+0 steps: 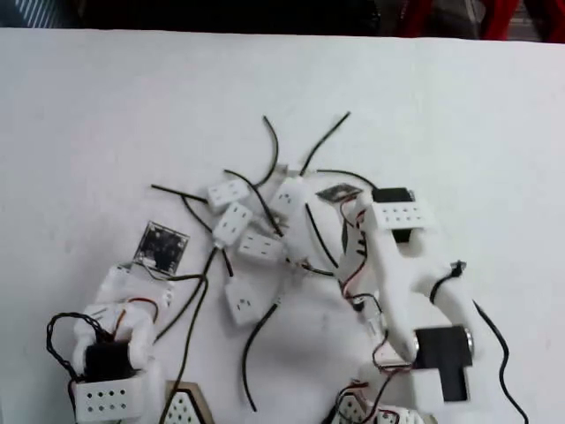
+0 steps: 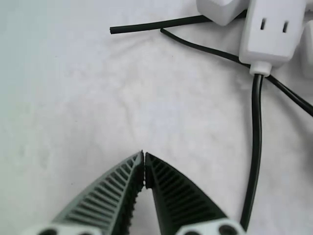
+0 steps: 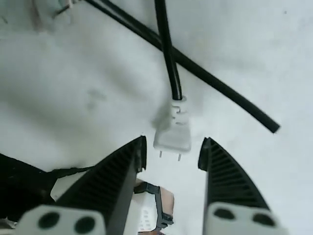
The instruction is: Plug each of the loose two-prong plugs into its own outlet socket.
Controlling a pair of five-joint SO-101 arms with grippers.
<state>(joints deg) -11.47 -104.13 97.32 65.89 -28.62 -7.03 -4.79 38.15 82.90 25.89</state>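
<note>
Overhead, the white desk [image 1: 88, 106] carries a tangle at the centre of the frame: several white outlet sockets [image 1: 231, 223] heaped close together, with black cords [image 1: 327, 140] looping out among them. One arm sits at the lower left. The other comes in from the right toward the heap's upper right edge.

In the left wrist view, the left tool [image 2: 144, 156] is clenched on nothing, its tips meeting above bare desk. A socket [image 2: 274, 32] lies in the upper right of the frame with its two slots facing up, ready to take a plug.

In the right wrist view, the right tool [image 3: 173, 144] is spread wide, one finger on either side of a two-prong plug [image 3: 172, 132] at frame centre, not visibly touching it. The plug lies flat with its prongs toward the tool and its cord [image 3: 168, 58] trailing to the top. I judge this straddle sets up a pinch across the plug's body.
</note>
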